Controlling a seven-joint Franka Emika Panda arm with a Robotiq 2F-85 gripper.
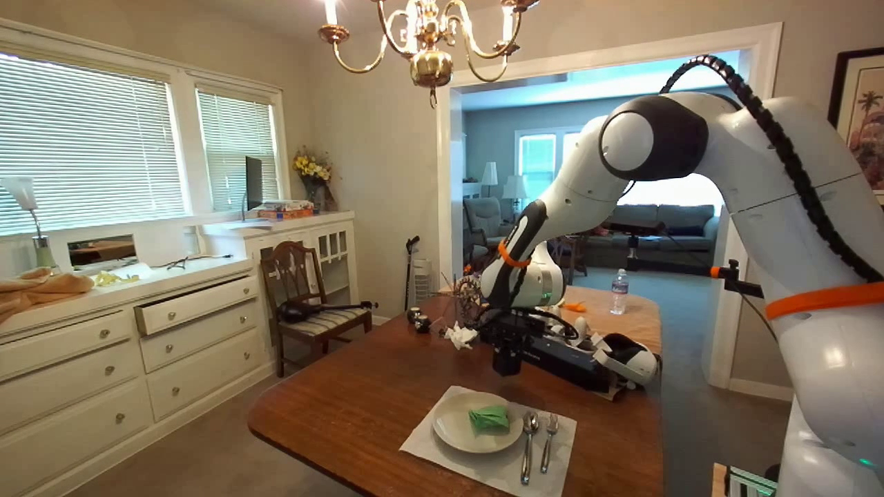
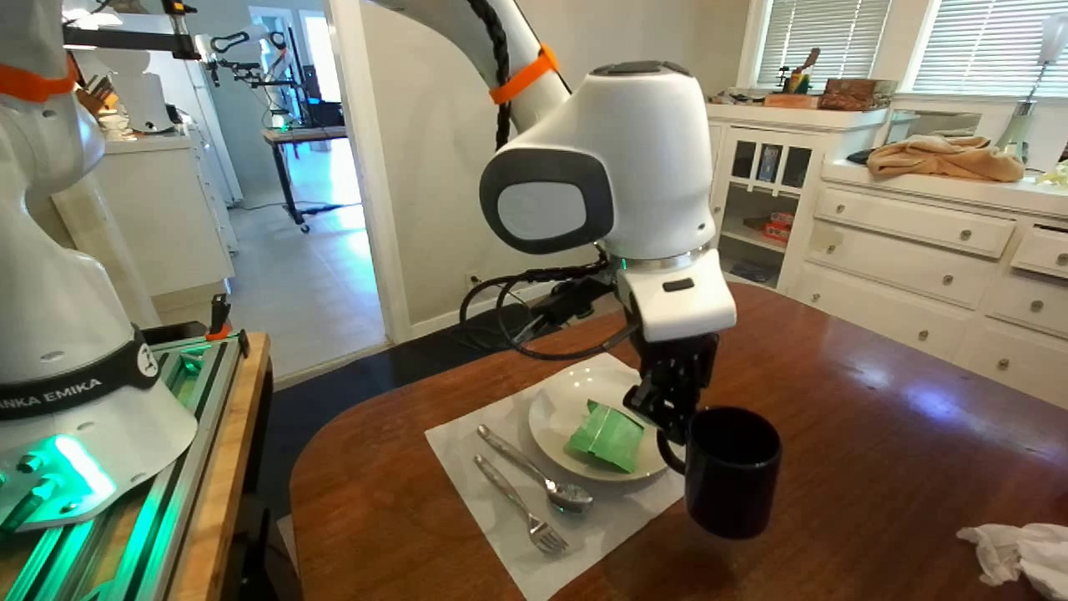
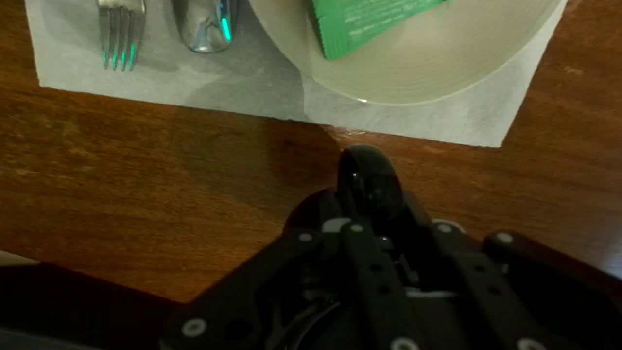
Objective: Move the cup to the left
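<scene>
Both exterior views share the plate (image 1: 450, 422) from 2 roughly opposite sides; the wrist view looks down, nearer.

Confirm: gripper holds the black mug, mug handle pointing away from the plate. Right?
Not quite: the handle points toward the plate, not away from it, as an exterior view shows. The gripper does hold the black mug.

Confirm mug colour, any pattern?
The mug is black, with no pattern visible; it shows best in an exterior view.

the cup (image 2: 736, 484) looks glossy, the table (image 2: 851, 417) polished wood (the fork (image 3: 121, 19), shiny metal).
</scene>
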